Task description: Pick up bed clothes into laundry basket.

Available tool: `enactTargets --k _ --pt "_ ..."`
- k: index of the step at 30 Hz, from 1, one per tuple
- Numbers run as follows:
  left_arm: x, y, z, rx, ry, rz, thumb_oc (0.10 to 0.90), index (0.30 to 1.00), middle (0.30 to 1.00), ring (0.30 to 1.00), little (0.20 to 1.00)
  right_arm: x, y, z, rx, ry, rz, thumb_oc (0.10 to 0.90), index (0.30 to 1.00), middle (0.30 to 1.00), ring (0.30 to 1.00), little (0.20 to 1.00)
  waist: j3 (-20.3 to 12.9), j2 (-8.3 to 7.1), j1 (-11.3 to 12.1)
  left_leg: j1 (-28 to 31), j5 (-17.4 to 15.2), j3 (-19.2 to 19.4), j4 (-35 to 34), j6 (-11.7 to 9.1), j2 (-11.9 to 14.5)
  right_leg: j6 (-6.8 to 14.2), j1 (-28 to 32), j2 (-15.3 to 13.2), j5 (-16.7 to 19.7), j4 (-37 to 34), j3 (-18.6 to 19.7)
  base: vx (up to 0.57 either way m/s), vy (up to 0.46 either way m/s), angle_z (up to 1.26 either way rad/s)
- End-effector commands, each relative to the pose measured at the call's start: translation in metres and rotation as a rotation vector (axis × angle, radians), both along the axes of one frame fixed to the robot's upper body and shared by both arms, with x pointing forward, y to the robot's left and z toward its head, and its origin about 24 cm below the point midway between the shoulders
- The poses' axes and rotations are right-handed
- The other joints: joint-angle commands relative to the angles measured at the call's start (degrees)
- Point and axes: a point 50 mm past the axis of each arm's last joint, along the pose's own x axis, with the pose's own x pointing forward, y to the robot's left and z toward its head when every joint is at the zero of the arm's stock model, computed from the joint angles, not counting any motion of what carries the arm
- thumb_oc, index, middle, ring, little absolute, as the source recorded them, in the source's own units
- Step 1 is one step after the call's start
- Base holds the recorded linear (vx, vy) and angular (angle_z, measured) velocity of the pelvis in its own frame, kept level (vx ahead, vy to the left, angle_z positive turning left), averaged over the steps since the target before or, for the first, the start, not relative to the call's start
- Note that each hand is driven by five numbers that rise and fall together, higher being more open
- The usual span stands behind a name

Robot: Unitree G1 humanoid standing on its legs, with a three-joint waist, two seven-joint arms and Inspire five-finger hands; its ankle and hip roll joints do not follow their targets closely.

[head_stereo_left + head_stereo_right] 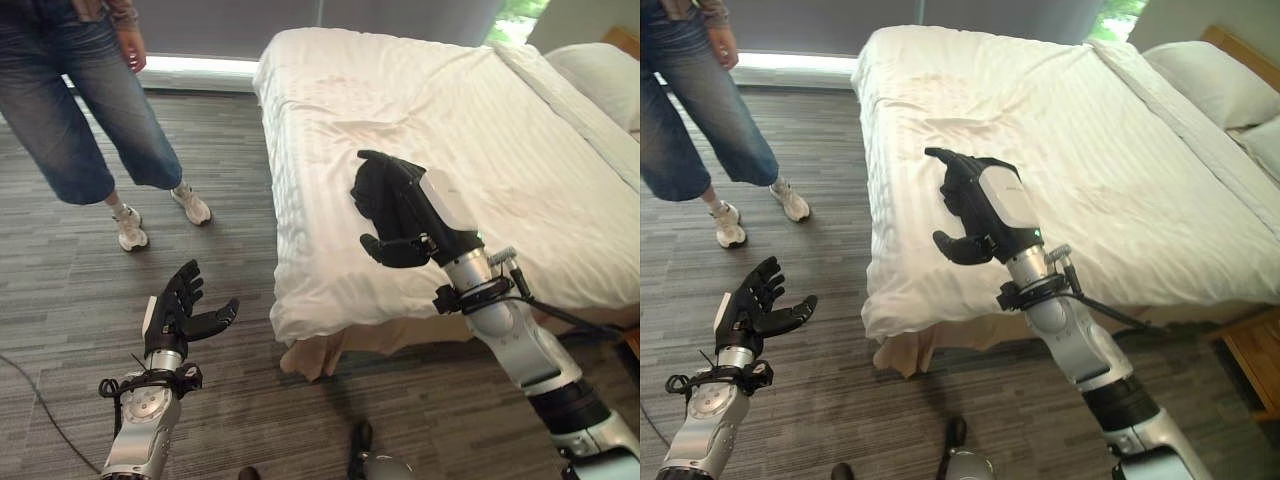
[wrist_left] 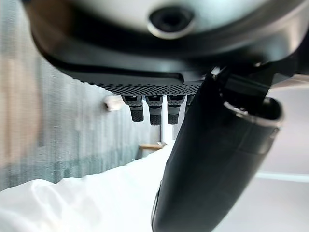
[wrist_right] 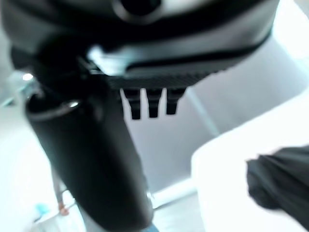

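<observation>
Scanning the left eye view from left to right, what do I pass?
Person standing on the floor, left hand raised open over the floor, right hand over the white bed sheet, pillow at the far right.

The person in blue cropped jeans and white trainers (image 1: 90,110) is cut off above the waist by the upper edge of the left eye view. The white striped bed sheet (image 1: 430,130) runs past the right edge, as does the white pillow (image 1: 1215,80). The dark soft-looking object (image 3: 282,186) in the right wrist view is blurred and cut by the edge; its identity cannot be determined.
</observation>
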Motion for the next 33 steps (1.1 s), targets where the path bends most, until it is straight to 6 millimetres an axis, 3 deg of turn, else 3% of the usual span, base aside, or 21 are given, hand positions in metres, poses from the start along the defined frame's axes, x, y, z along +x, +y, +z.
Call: enactTargets --k 1,4,8,12,17,24,26,33 --pt "0.017 -0.009 0.056 0.082 -0.257 -0.131 0.800 0.900 0.900 0.900 0.900 0.007 -0.008 0.041 0.060 -0.177 -0.054 0.800 0.900 0.900 0.900 0.900 -1.1 -2.08 0.8 1.2 -3.2 1.1 0.1 -7.3 -0.3 2.4 7.0 -0.1 0.4 3.5 -0.6 0.27 -0.015 0.84" --pt "0.014 -0.009 0.051 0.069 -0.244 -0.129 0.800 0.900 0.900 0.900 0.900 0.017 -0.015 0.031 0.035 -0.114 -0.097 0.800 0.900 0.900 0.900 0.900 -2.1 -2.99 1.5 3.0 -3.8 0.0 0.1 -7.6 -0.8 1.9 9.9 0.0 1.6 1.7 -1.1 0.25 -0.069 0.19" --pt "0.004 -0.007 0.038 0.053 -0.191 -0.126 0.800 0.900 0.900 0.900 0.900 0.025 -0.027 0.013 -0.003 -0.023 -0.147 0.800 0.900 0.900 0.900 0.900 -3.5 -2.84 2.1 4.1 -4.1 -1.0 0.1 -8.2 -0.2 1.6 13.2 0.3 1.7 -0.2 -3.3 0.22 -0.075 0.13" --pt "-0.001 -0.001 0.032 0.062 -0.157 -0.117 0.800 0.900 0.900 0.900 0.900 0.038 -0.049 -0.009 -0.055 0.097 -0.254 0.800 0.900 0.900 0.900 0.900 -3.1 -1.81 3.0 3.3 -3.6 -1.6 0.1 -9.3 0.7 1.3 13.4 0.5 0.7 -0.3 -4.4 0.13 -0.067 0.11" --pt "0.001 0.000 0.035 0.056 -0.172 -0.127 0.800 0.900 0.900 0.900 0.900 0.054 -0.060 -0.016 -0.073 0.157 -0.339 0.800 0.900 0.900 0.900 0.900 -1.9 -0.16 4.0 1.2 -2.7 -2.0 0.1 -10.3 1.6 1.1 12.3 0.5 0.0 -0.3 -5.4 0.07 -0.083 0.24" --pt "0.006 -0.001 0.047 0.044 -0.226 -0.161 0.800 0.900 0.900 0.900 0.900 0.072 -0.080 0.022 -0.145 0.094 -0.440 0.800 0.900 0.900 0.900 0.900 0.5 2.94 4.7 -4.7 -0.1 -3.4 0.1 -11.8 2.4 0.9 8.6 -0.1 -0.2 -0.3 -7.1 0.01 -0.077 0.20" --pt "0.006 0.000 0.050 0.043 -0.238 -0.168 0.800 0.900 0.900 0.900 0.900 0.074 -0.092 0.045 -0.145 0.042 -0.493 0.800 0.900 0.900 0.900 0.900 1.4 4.09 5.0 -6.8 0.9 -4.0 0.1 -12.2 2.6 0.8 6.8 0.0 -0.2 -0.3 -7.1 0.02 -0.068 0.27" --pt "0.000 0.005 0.047 0.041 -0.225 -0.164 0.800 0.900 0.900 0.900 0.900 0.071 -0.112 0.059 -0.169 0.015 -0.565 0.800 0.900 0.900 0.900 0.900 2.4 6.37 5.1 -9.6 2.2 -4.6 0.1 -12.8 3.0 0.3 4.5 0.5 -0.7 -0.3 -6.9 0.04 -0.063 0.05"
